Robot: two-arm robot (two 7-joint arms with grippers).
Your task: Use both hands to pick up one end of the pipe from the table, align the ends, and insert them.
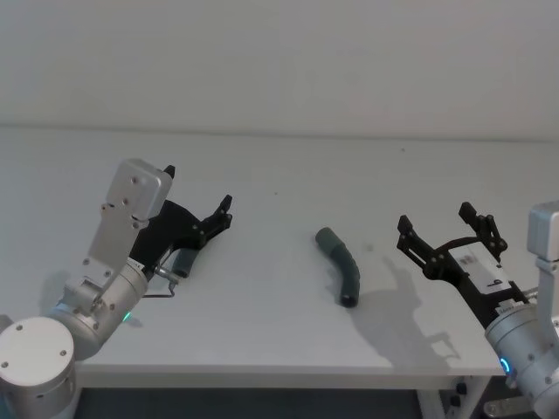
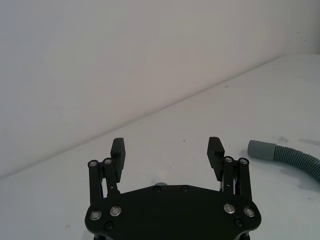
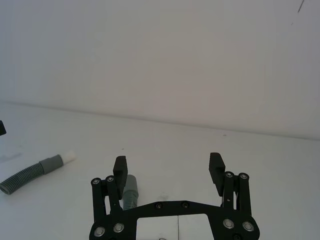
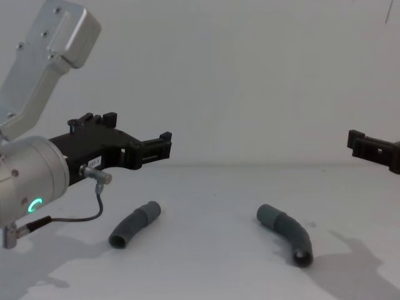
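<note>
**A:** Where do we stand now?

**B:** Nothing is picked up yet. Both pipe pieces lie on the table [image 1: 279, 175]. The left piece [image 4: 134, 225] is in the lower left of the chest view. The right piece [image 1: 341, 266] is just right of the middle of the head view. They are well apart from each other.

**A:** And the pincers?

**B:** My left pincer [image 2: 167, 147] is spread wide and holds nothing. It hangs above the left piece and does not touch it. My right pincer [image 3: 168, 165] is also wide and empty, low at the right edge of the head view, near the right piece but to the side of it.

**A:** Which end goes into which?

**B:** The left piece seems to carry a short white tip [image 3: 70, 156], at the left of the right wrist view. It is small there, so I am not fully sure. I judge this tip should enter the collar of the other piece.

**A:** How will you grasp?

**B:** I would bring each pincer down over the middle of its piece, across the tube and not along it, and leave the collar end free. The pieces are bent, so one can roll if a single finger touches first. I would centre well, close gently, and lift only a little before I turn the ends to face each other.
</note>
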